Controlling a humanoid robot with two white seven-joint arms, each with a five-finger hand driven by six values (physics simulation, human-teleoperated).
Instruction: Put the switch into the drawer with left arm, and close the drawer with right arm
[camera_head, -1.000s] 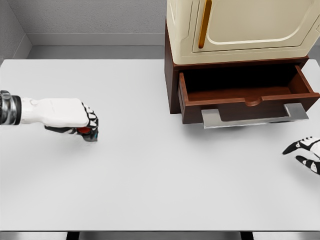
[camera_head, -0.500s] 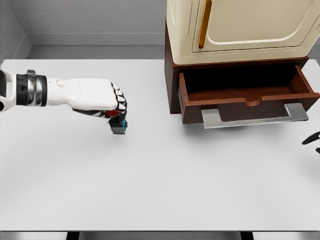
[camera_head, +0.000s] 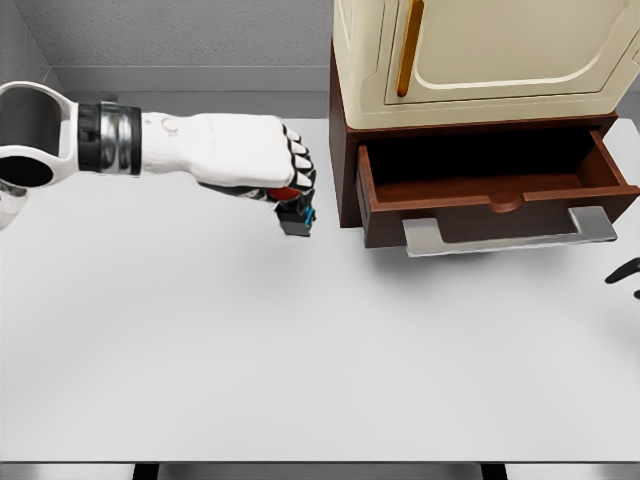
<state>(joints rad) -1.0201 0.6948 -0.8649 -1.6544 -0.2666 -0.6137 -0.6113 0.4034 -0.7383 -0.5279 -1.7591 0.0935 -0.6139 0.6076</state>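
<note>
Fingers (camera_head: 296, 168) of the left hand (camera_head: 245, 155) curl tight around the switch (camera_head: 295, 214), held above the tabletop (camera_head: 250, 350).
Small, dark, boxy, with red and blue touches, it looks light and rigid, best gripped by its upper body as here; the open drawer (camera_head: 490, 195) waits at 3 o'clock. The right hand (camera_head: 625, 275) barely shows; its state is unclear.
</note>
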